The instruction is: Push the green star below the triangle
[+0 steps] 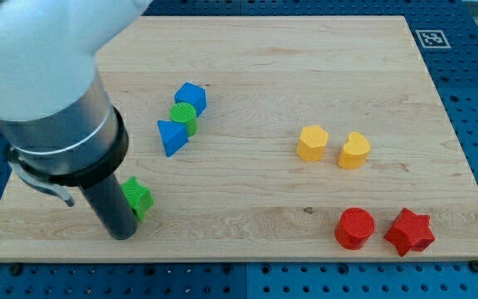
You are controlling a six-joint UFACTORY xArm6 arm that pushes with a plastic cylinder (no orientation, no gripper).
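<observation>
Wooden desk [247, 75] is lying over a blue pegboard [471, 83], filling most of what you are seeing; a black-and-white marker tag [431, 38] is sitting at its upper right corner. Your arm's pale housing [31, 58] is taking up the view's upper left, narrowing into the dark rod; my tip [121, 234] is resting on the desk near the view's lower left, pressing against the left side of the green star [139, 198], which the rod is partly covering. You have no fingers on this rig, only the rod, so nothing is being grasped.

Up and to the right of the star, the blue triangle [171, 136] is sitting apart from it; a green cylinder [184, 117] is touching the triangle's upper right, and a blue cube [191, 97] is touching the cylinder from above, the three forming a slanting row. So the star is lying lower than the triangle and a little to its left.

Toward the view's right, a yellow hexagon [312, 143] and a yellow heart [354, 150] are sitting side by side; below them, near the bottom edge, a red cylinder [355, 227] and a red star [409, 232] are sitting just beside each other.
</observation>
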